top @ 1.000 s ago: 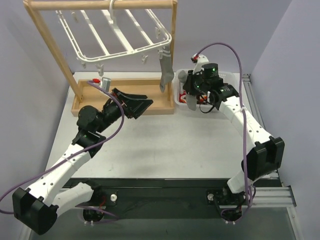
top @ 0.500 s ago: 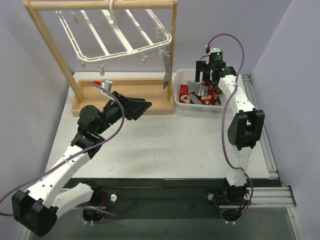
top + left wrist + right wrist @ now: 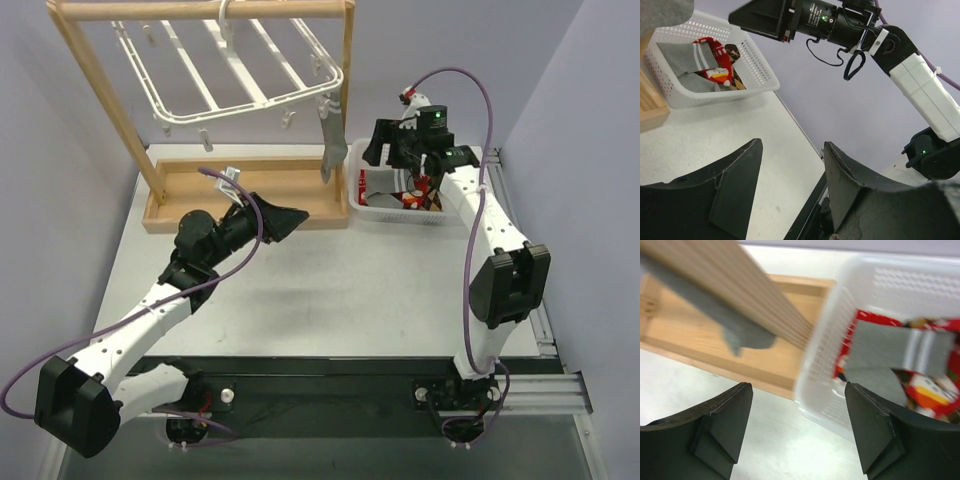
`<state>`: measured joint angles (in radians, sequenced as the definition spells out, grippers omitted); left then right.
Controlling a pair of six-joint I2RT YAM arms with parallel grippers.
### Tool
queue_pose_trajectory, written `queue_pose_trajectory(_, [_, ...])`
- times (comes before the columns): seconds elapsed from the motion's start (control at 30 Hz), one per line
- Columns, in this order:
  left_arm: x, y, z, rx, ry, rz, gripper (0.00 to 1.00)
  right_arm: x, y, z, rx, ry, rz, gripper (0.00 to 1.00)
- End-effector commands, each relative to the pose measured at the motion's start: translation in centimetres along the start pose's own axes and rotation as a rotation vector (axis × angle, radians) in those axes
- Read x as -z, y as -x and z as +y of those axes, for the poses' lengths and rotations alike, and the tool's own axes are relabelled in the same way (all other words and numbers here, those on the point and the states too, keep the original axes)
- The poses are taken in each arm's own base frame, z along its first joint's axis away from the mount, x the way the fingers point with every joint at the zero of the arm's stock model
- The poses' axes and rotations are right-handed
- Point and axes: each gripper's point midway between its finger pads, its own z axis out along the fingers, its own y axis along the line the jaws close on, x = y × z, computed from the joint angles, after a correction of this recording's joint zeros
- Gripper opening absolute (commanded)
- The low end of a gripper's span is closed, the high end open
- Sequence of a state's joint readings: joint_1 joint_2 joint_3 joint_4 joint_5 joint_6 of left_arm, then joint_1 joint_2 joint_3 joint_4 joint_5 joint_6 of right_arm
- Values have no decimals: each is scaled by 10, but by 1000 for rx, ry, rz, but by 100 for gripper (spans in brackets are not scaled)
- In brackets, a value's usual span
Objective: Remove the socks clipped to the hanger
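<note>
Hanger point(image 3: 235, 75): white frame, hung from the top bar of the wooden rack point(image 3: 130, 130), upper left of the top view.

Grey sock point(image 3: 328, 150): one, clipped at the hanger's right corner. It dangled beside the rack's right post, just left of the basket. In the right wrist view it showed blurred at upper left point(image 3: 740, 335).

Basket point(image 3: 395, 216): white, on the table point(image 3: 330, 280), right of the rack's base.

Socks point(image 3: 400, 198): grey, red-and-white and argyle, lying in the basket point(image 3: 755, 75). They were seen from both wrists point(image 3: 710, 60) point(image 3: 890, 350).

Left gripper point(image 3: 298, 215): at centre frame near the rack's base, pointing toward the basket. Fingers were spread and held nothing point(image 3: 790, 185).

Right gripper point(image 3: 380, 150): above the basket's left end point(image 3: 825, 355), close to the hanging sock. Fingers were wide apart and empty point(image 3: 800, 425).
</note>
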<state>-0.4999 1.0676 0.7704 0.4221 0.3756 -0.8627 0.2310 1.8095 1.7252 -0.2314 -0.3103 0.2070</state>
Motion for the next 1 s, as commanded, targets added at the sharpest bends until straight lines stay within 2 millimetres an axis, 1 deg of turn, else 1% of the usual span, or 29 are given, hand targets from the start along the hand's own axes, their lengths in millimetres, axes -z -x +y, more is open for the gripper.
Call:
queue_pose_trajectory(0.0, [-2,6,-13,24,-78,-21,61,5,37,68,-22,225,-139,73])
queue_pose_trajectory(0.03, [-2,5,-14,26,-83,-17,61,5,40,80,-20,265,-140,72])
queue_pose_trajectory(0.07, [-1,4,-14,28,-82,-16,61,1,39,86,-19,287,-139,72])
queue_pose_trajectory(0.2, [1,3,-14,31,-80,-14,61,-7,40,107,0,337,-141,68])
queue_pose_trajectory(0.27, [2,3,-14,35,-81,-15,61,-13,43,109,1,338,-145,67])
queue_pose_trajectory(0.37, [3,3,-16,43,-84,-15,61,-21,42,102,-22,306,-132,63])
queue_pose_trajectory(0.4, [4,4,-16,42,-85,-16,61,-20,47,103,-21,307,-141,61])
queue_pose_trajectory(0.47, [4,3,-15,42,-82,-15,59,-26,44,103,-29,309,-128,59])
queue_pose_trajectory(0.5, [4,3,-15,42,-81,-17,59,-26,47,105,-27,314,-133,58])
queue_pose_trajectory(0.53, [4,3,-15,42,-82,-15,59,-32,43,104,-31,311,-123,57])
queue_pose_trajectory(0.6, [4,3,-15,48,-83,-14,58,-36,42,103,-31,305,-115,54])
queue_pose_trajectory(0.63, [3,2,-14,49,-82,-11,58,-39,42,102,-33,301,-116,50])
queue_pose_trajectory(0.67, [4,2,-15,50,-84,-11,58,-41,42,101,-36,294,-114,48])
queue_pose_trajectory(0.7, [4,2,-15,50,-84,-11,58,-43,41,100,-38,283,-111,38])
queue_pose_trajectory(0.83, [3,3,-14,44,-80,-12,58,-48,42,102,-36,275,-108,34])
queue_pose_trajectory(0.87, [2,3,-15,41,-79,-12,60,-48,41,102,-38,276,-105,31])
queue_pose_trajectory(0.9, [2,3,-13,39,-73,-13,64,-49,41,102,-36,275,-104,24])
queue_pose_trajectory(0.93, [1,3,-11,40,-64,-11,69,-50,41,103,-39,274,-100,21])
queue_pose_trajectory(0.97, [1,3,-10,40,-61,-15,72,-49,42,104,-42,271,-101,16])
